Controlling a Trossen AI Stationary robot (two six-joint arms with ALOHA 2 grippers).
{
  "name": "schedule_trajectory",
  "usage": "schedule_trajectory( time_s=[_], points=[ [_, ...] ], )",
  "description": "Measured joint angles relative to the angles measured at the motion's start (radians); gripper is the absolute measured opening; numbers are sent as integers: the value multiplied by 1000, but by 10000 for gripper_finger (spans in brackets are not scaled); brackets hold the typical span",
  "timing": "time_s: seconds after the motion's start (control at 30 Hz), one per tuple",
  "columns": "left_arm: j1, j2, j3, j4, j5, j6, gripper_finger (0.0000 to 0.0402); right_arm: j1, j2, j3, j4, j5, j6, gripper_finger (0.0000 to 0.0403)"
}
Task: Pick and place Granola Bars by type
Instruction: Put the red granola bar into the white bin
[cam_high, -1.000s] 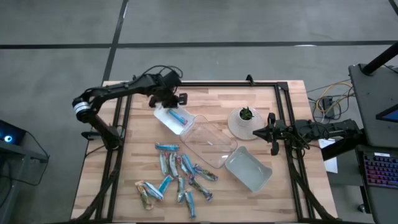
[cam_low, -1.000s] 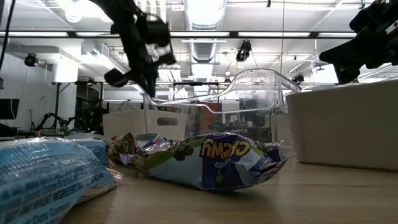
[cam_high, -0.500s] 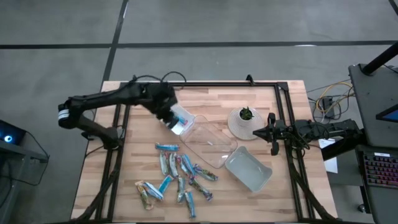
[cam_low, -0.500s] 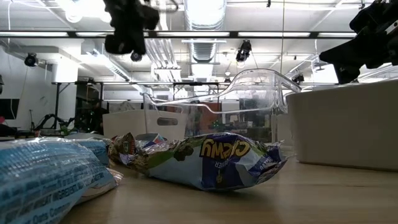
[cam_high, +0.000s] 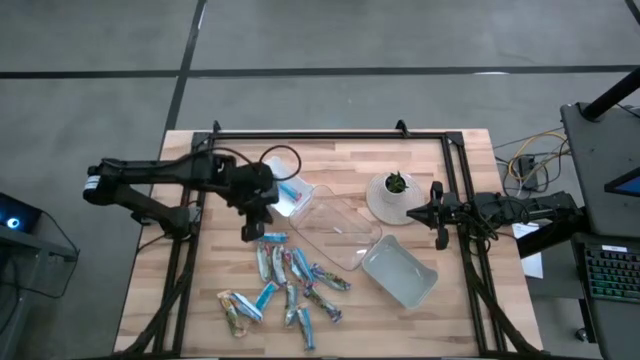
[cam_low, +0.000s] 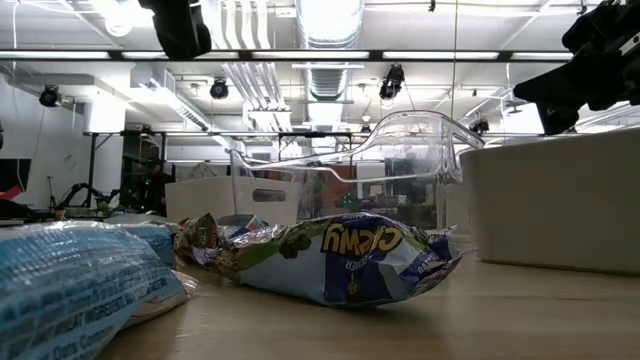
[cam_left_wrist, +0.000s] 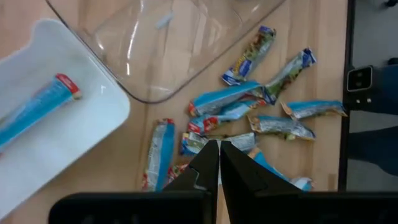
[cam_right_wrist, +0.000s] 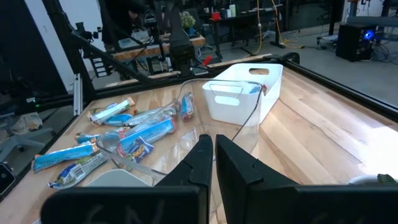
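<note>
left gripper, fingers pressed closed and empty, hovers just far of the foil-wrapped granola bars heaped on the wooden bench; right gripper, also closed, waits well apart at right.

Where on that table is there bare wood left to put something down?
Bare wood lies between the plant pot and the table's far edge, and in the near right corner beside the grey tray. The granola bars crowd the near left, under the left gripper.

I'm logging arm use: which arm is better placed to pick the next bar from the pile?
Left. The left gripper hangs shut right at the pile of granola bars; the right gripper waits by the table's right edge.
</note>
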Motion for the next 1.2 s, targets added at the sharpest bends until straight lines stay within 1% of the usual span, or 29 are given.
schedule_trajectory(
  time_s=[0.23,0.33,0.47,0.63,0.77,0.97,1.2],
  points=[
    [-26,0,-6,0,-12,1,0,0,0,0,0,0,0,13],
    [-34,0,-6,-35,-34,-9,4,0,0,0,0,0,0,13],
    [-51,0,-8,-108,-38,27,32,0,0,0,0,0,0,13],
    [-78,-2,-23,-182,-77,96,78,0,0,0,0,0,0,13],
    [-83,-8,-83,-187,-91,131,99,0,0,0,0,0,0,13],
    [-89,-44,-205,-176,-117,147,105,0,0,0,0,0,0,13],
    [-91,-193,-377,-71,-134,97,105,0,0,0,0,0,0,13]
  ],
)
